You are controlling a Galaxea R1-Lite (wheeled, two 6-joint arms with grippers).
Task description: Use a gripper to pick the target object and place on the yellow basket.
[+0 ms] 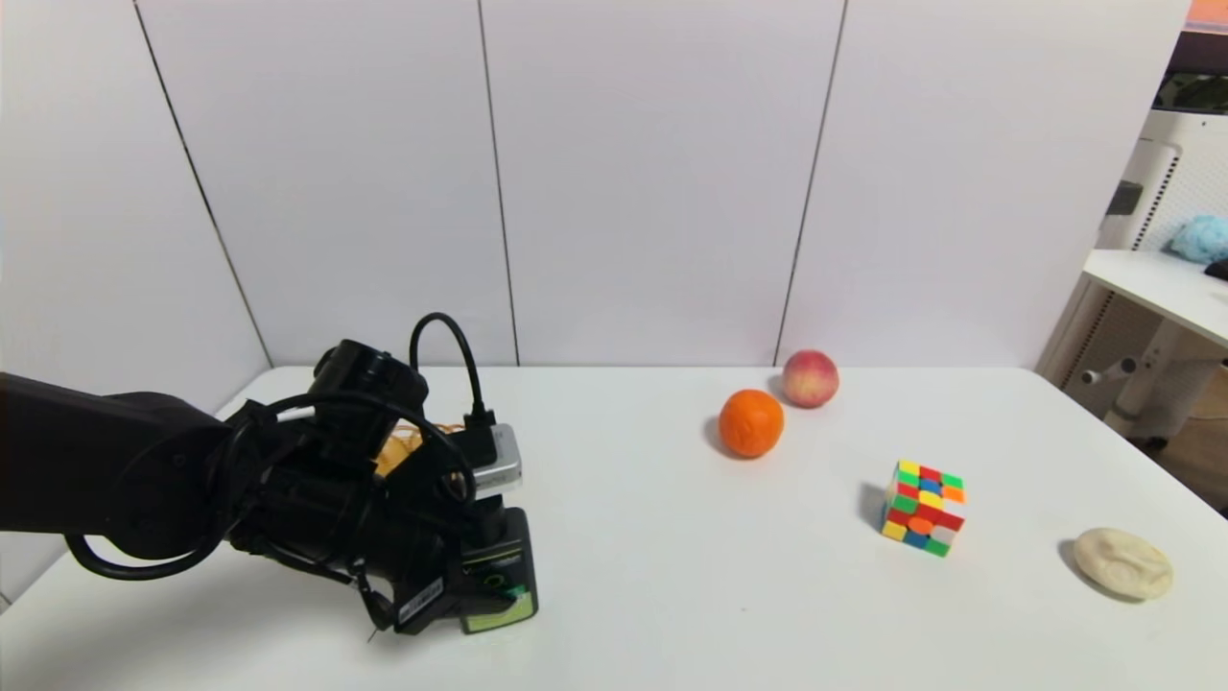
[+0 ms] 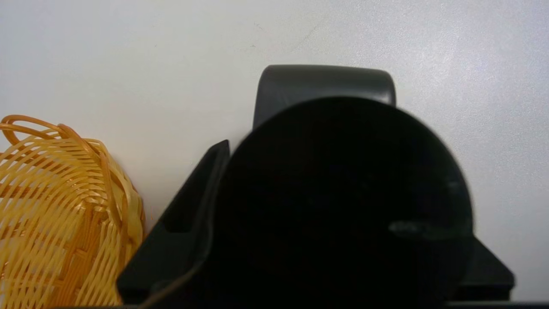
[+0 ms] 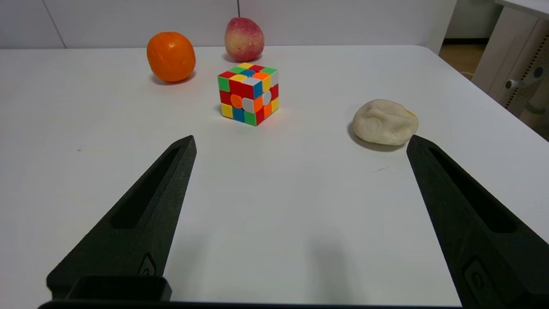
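Note:
The target object (image 1: 494,576), a black pump bottle with a green label, stands upright near the table's front left. My left gripper (image 1: 459,587) reaches down over it, jaws closing on its sides. In the left wrist view the bottle's round black top (image 2: 343,193) fills the space between the jaws, and one finger (image 2: 188,214) lies against its edge. The yellow basket (image 1: 403,446) sits just behind the gripper, mostly hidden by the arm; its woven rim (image 2: 55,206) shows beside the bottle. My right gripper (image 3: 300,139) hovers open over bare table, holding nothing.
An orange (image 1: 751,422) and a peach (image 1: 811,378) sit at the back middle. A colour cube (image 1: 923,507) and a beige lump (image 1: 1122,563) lie to the right. A white side table (image 1: 1161,288) stands beyond the right edge.

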